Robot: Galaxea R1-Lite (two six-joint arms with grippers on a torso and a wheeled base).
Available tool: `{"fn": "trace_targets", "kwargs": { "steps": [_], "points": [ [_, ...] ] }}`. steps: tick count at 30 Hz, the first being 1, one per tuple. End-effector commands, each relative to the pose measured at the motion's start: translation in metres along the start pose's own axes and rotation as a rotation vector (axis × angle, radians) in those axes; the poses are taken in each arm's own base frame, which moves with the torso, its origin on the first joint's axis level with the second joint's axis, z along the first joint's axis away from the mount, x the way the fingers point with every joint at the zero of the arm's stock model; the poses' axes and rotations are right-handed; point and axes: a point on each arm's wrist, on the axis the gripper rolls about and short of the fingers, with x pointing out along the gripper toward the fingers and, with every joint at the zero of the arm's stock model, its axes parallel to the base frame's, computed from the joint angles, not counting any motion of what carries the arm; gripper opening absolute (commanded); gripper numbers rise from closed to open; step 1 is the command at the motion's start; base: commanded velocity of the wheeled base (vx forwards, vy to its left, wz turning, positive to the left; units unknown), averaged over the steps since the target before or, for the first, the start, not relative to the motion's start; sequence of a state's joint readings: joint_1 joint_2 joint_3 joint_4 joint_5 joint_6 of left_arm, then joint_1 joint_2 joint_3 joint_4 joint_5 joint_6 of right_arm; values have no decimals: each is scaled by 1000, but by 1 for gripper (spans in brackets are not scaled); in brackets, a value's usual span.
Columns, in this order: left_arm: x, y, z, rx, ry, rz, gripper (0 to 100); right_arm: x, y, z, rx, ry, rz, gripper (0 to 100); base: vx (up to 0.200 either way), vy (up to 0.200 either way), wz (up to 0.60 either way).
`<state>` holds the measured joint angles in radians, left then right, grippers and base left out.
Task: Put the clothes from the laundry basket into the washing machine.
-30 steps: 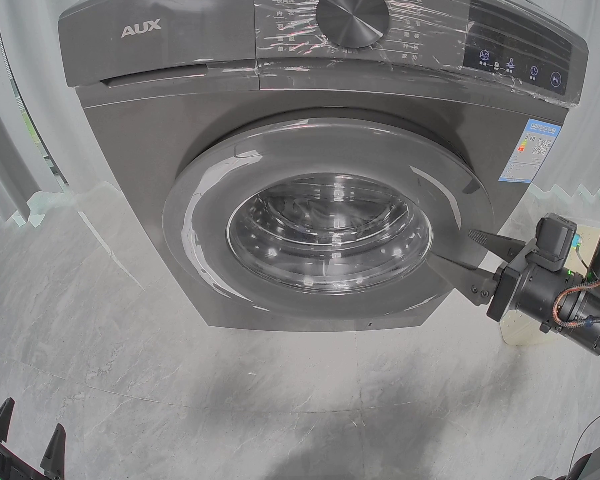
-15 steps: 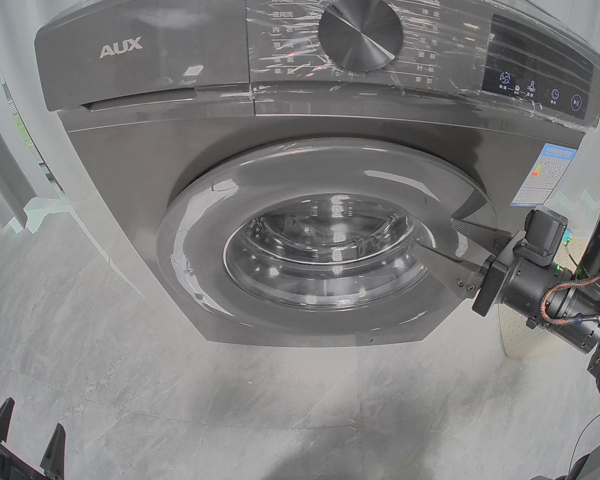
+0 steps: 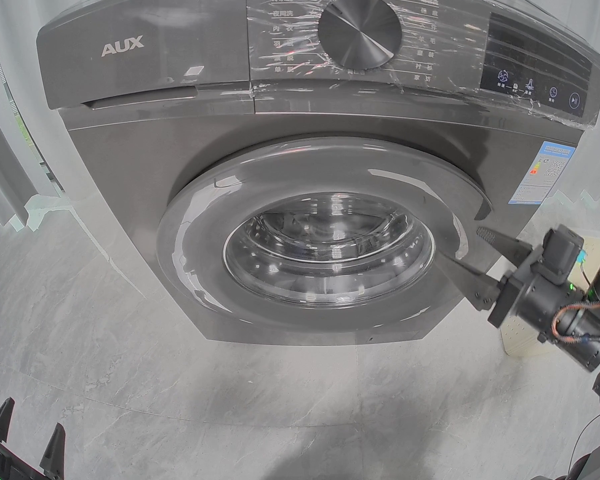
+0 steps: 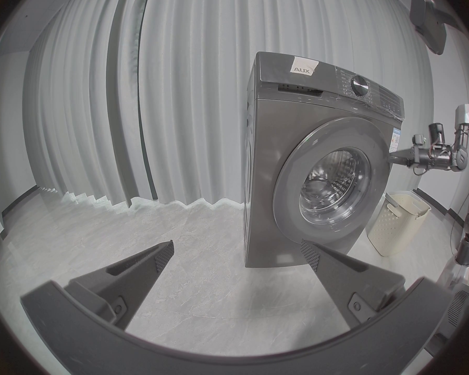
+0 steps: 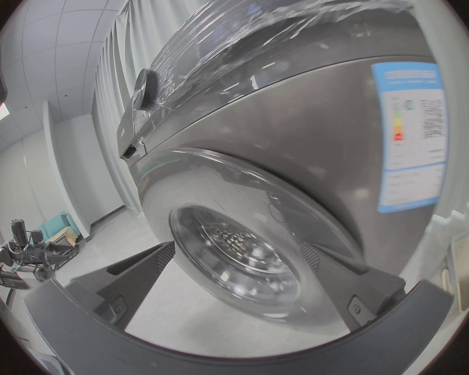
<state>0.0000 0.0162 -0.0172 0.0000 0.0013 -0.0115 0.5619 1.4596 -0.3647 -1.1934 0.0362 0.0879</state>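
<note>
— Head view first, and the big grey washing machine stands square ahead of the robot!

— Its round door sits shut against the machine's front, with the glass window gleaming in the middle.

— And the laundry basket?

— The left wrist view has it: a cream laundry basket on the floor, just beside the machine's right side. I can't make out what lies inside it.

— Over to the arms!

— The right gripper is up at the right edge of the machine's door, fingers spread wide and nothing between them. One finger lies across the door's rim, the other over the front panel beside it. I can't tell whether they touch.

— And the other one?

— The left gripper is low over the floor, well apart from the machine's front and off to its left. It is spread wide too, and carries nothing.
</note>
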Motion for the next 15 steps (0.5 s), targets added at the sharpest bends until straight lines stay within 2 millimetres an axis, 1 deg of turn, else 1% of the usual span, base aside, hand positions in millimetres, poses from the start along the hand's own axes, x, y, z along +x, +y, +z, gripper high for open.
{"fn": "trace_targets", "kwargs": {
  "steps": [1, 3, 4, 5, 6, 8, 9, 12, 13, 15],
  "points": [
    [0, 0, -5, -1, 4, 0, 100, -55, 7, -9, 1, 37, 51, 100, 0, 0, 0],
    [0, 0, -5, -2, 4, -1, 100, -73, 4, -11, -18, 24, 31, 100, 0, 0, 0],
    [0, 0, -5, -4, 4, -1, 100, -83, 1, -11, -24, 9, 7, 100, 0, 0, 0],
    [0, 0, -5, -4, 4, -1, 100, -88, -1, -11, -28, 0, -10, 100, 0, 0, 0],
    [0, 0, -5, -4, 4, -1, 100, -99, -5, -11, -36, -17, -49, 100, 0, 0, 0],
    [0, 0, -5, -4, 4, -1, 100, -99, -5, -11, -36, -17, -49, 100, 0, 0, 0],
    [0, 0, -5, -2, 4, -1, 100, -122, -13, -15, -81, -37, -139, 100, 0, 0, 0],
    [0, 0, -5, -4, 4, -3, 100, -143, -14, -12, -100, -63, -204, 100, 0, 0, 0],
    [0, 0, -5, -5, 4, -3, 100, -150, -13, -13, -104, -65, -220, 100, 0, 0, 0],
    [0, 0, -5, -5, 4, -3, 100, -150, -13, -13, -104, -63, -223, 100, 0, 0, 0]
  ]
}}
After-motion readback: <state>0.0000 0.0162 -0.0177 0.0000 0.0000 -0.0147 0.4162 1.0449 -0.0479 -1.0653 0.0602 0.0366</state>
